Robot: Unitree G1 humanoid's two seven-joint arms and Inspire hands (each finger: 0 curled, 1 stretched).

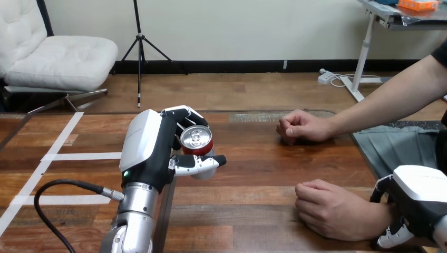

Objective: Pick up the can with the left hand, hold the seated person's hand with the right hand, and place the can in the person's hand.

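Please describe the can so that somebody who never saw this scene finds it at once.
Start from the wooden table, then find the robot's left hand at its left part. The can stands upright inside that hand's curled fingers. It is the only red thing, with a round silver top, unlike the black-and-white fingers around it.

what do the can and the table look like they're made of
The can, gripped in the left hand, looks like thin metal, probably aluminium: shiny silver top with a pull tab, glossy red side. The table looks like wood or wood veneer: brown planks with visible grain and a slight sheen.
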